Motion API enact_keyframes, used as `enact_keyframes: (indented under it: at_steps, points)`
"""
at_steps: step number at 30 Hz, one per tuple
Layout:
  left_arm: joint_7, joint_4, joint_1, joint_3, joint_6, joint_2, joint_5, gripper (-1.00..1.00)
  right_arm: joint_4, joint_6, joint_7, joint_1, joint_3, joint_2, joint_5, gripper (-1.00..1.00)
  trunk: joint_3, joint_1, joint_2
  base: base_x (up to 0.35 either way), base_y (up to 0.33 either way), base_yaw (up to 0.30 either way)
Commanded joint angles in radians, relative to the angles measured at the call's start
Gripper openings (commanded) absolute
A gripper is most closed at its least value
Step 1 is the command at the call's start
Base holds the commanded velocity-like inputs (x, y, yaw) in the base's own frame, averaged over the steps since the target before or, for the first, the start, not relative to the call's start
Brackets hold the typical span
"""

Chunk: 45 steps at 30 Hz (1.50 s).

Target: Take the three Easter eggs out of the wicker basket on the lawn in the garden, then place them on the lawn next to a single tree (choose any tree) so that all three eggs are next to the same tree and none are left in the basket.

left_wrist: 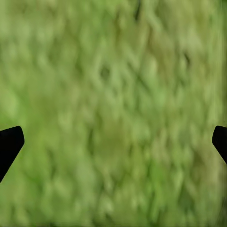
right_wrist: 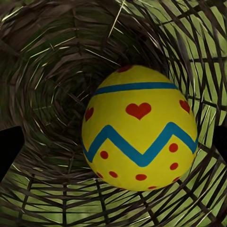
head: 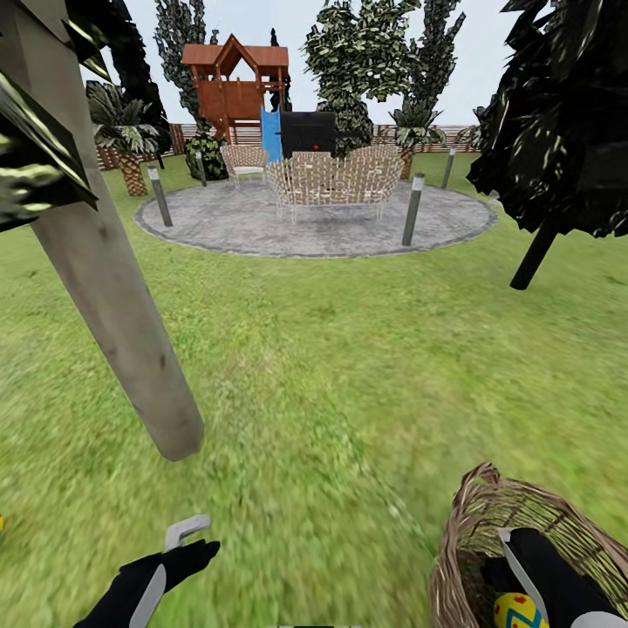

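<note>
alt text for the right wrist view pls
A yellow Easter egg with blue zigzag bands, red hearts and dots lies inside the dark wicker basket, between the right tool's open black fingertips; green lawn shows through the weave.

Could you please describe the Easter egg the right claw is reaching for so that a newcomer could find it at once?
Start at the thick pale tree leaning over the lawn, then look right to the wicker basket in the near corner. Inside it, between the right claw tips, lies the Easter egg: bright yellow with blue zigzag bands, red dots and hearts, unlike the brown weave around it.
</note>
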Motion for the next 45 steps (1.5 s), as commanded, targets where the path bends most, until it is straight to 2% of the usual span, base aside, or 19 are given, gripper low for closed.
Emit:
enact_keyframes:
  at_steps: [1,22,28,35,45]
  points:
    - [-0.003,-0.001,0.0,0.003,0.007,-0.001,0.008,1.0,-0.001,0.004,-0.002,0.0,-0.001,0.0,-0.001,1.0,-0.001,0.0,0.0,0.001,0.0,0.0]
    - [-0.001,0.005,0.0,0.002,0.008,-0.002,0.006,1.0,-0.001,0.003,-0.002,0.0,-0.001,0.0,-0.001,1.0,-0.082,0.009,-0.005,0.0,0.0,0.0]
    - [-0.001,0.005,0.0,0.002,0.007,-0.002,0.007,1.0,-0.001,0.003,-0.002,0.0,-0.002,-0.002,-0.001,1.0,-0.082,0.009,-0.005,0.0,0.0,0.0]
    - [-0.001,0.005,0.0,0.003,0.007,-0.002,0.007,1.0,-0.001,0.001,0.0,0.0,-0.002,-0.037,-0.002,1.0,-0.082,0.009,-0.005,0.0,0.0,0.0]
    - [-0.001,0.005,0.0,0.002,0.007,-0.003,0.006,1.0,-0.001,0.0,0.001,0.0,-0.002,-0.046,-0.002,1.0,-0.082,0.009,-0.005,0.0,0.0,0.0]
